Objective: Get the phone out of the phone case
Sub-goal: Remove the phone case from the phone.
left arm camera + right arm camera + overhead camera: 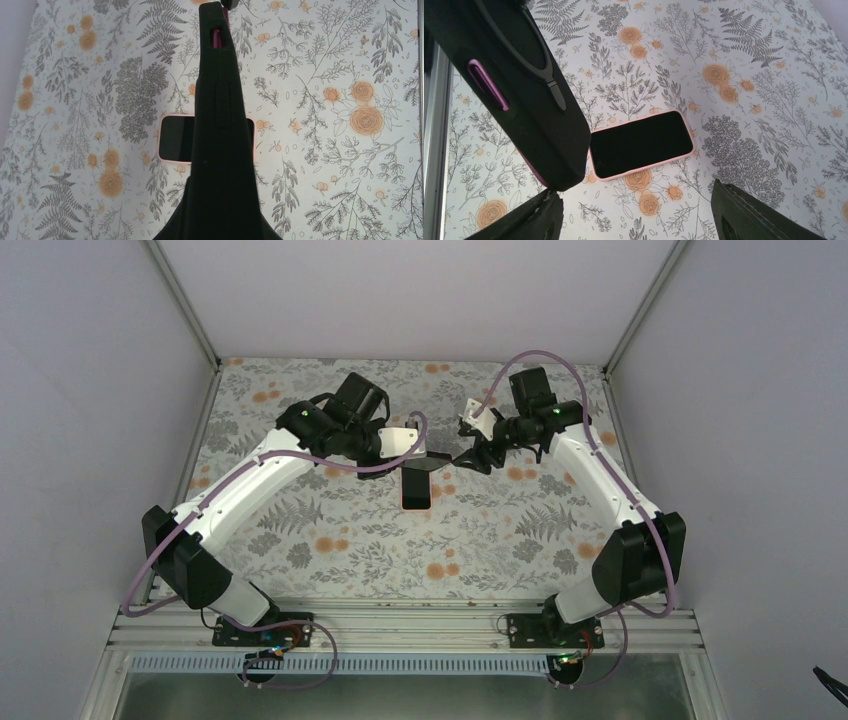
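Note:
My left gripper (422,456) is shut on a black phone case (436,462) and holds it above the table. In the left wrist view the case (220,125) fills the middle and hides my fingers. A purple phone edge (216,39) shows through its side cutout, and also in the right wrist view (486,82), where the case (519,90) is at the upper left. My right gripper (476,456) is open (639,220), just right of the case and not touching it. A pink-edged phone (416,492) lies screen up on the table beneath (172,137) (640,142).
The floral tablecloth (330,550) covers the table. Grey walls and metal frame posts (190,310) close in the back and sides. A metal rail (400,625) runs along the near edge by the arm bases.

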`<state>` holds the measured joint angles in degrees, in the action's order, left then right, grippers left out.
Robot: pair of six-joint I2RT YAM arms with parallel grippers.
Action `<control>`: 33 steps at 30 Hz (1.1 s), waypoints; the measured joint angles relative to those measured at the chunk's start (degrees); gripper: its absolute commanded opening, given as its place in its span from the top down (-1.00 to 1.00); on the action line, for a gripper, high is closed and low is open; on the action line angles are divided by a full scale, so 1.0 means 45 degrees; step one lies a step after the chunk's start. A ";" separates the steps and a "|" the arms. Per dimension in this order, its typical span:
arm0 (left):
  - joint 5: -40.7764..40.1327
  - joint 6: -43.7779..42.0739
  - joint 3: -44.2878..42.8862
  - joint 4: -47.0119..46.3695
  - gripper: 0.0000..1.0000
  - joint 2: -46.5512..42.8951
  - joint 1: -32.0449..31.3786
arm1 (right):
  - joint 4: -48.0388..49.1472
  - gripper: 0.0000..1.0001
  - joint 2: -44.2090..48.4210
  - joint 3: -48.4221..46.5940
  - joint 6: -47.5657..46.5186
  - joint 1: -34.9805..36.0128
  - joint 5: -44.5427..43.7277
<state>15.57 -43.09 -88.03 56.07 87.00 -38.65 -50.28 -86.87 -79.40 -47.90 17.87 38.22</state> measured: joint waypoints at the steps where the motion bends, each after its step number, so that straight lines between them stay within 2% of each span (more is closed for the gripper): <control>1: 0.0015 0.0000 0.0000 0.0034 0.95 0.0000 0.0000 | 0.0010 -0.48 0.0000 -0.0029 0.0005 0.0000 0.0000; 16: 0.0068 0.0112 -0.0330 0.0248 0.95 0.0257 0.0165 | 0.0602 -0.38 -0.0525 -0.0505 0.0724 0.0015 -0.0335; 24: 0.1093 0.0209 -0.1836 0.1404 0.95 0.1311 0.0568 | 0.1098 -0.50 -0.0937 -0.1117 0.1355 0.0117 -0.0962; 33: 0.1778 0.0680 -0.2181 0.1991 0.95 0.1384 0.0636 | -0.0461 -0.64 -0.1418 -0.2239 -0.0146 0.0787 -0.0019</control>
<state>23.57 -40.03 -97.84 65.04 93.23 -35.79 -52.36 -93.25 -89.47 -48.56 21.41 38.13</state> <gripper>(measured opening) 0.104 0.802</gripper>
